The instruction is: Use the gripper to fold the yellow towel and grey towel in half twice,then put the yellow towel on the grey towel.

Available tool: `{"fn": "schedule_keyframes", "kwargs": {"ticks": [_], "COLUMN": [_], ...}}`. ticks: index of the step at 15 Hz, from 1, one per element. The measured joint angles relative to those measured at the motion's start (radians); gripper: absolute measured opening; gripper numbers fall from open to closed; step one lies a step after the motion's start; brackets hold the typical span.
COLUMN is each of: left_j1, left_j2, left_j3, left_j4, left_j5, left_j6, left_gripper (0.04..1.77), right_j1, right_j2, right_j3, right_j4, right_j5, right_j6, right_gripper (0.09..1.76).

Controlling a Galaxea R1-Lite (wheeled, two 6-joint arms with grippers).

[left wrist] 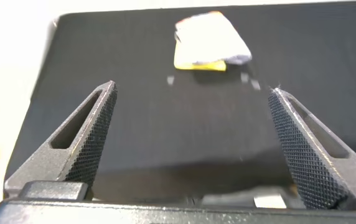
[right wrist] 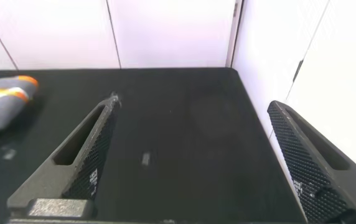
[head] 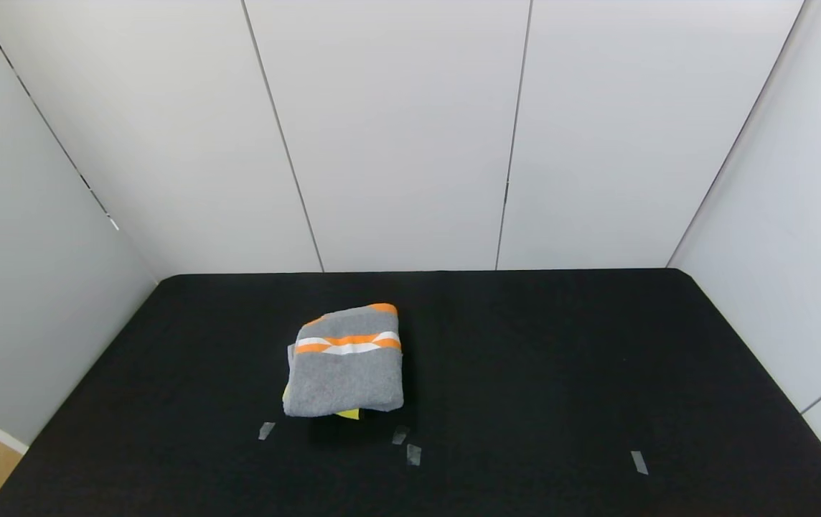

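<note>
Two towels are being shown on the black counter [head: 561,359], stacked in one bundle left of its middle. The grey towel [head: 344,370] is lying folded on top, its orange-and-white band facing the far wall, while the yellow towel [head: 347,413] is being covered almost wholly beneath it. Only a small yellow corner at the near edge and a sliver at the left side are being revealed in the head view. No arm is being caught by that camera.

More of the yellow cloth is being exposed in the left wrist view, where a yellow strip [left wrist: 200,63] is seen along one edge under the pale grey bundle [left wrist: 212,37]. The left gripper [left wrist: 193,102] is being held well apart from the bundle, above bare counter, its jaws spread wide with nothing between them.

Only the banded end of the grey towel [right wrist: 4,102] is being caught in the right wrist view, at the left edge of that picture. The right gripper [right wrist: 193,109] is being held far from the towels, toward the counter's right side near the wall, jaws likewise spread and empty.

Four small grey tape marks [head: 266,430] are being seen on the counter near its front.
</note>
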Motion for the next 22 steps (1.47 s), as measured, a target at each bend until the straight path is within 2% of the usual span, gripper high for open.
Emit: {"fn": "schedule_keyframes", "kwargs": {"ticks": [2,4,6,8,13,22], "left_j1": [0.0,0.0,0.0,0.0,0.0,0.0], "left_j2": [-0.007,-0.007,-0.008,-0.008,-0.009,-0.009], "left_j3": [0.114,0.26,0.417,0.54,0.656,0.67], "left_j4": [-0.131,-0.313,-0.526,-0.656,-0.702,-0.706], "left_j5": [0.023,0.04,0.055,0.073,0.081,0.09], "left_j6": [-0.005,-0.003,0.005,0.035,0.049,0.038], "left_gripper": [1.72,1.72,1.72,1.72,1.72,1.72], "right_j1": [0.0,0.0,0.0,0.0,0.0,0.0], "right_j2": [0.0,0.0,0.0,0.0,0.0,0.0], "right_j3": [0.063,0.126,0.151,0.157,0.158,0.153], "right_j4": [-0.054,-0.114,-0.091,-0.031,0.003,0.037], "right_j5": [0.002,0.005,0.007,0.007,0.001,-0.001], "right_j6": [-0.002,-0.002,0.011,0.014,0.027,0.022], "right_gripper": [1.71,1.71,1.71,1.71,1.71,1.71]}}
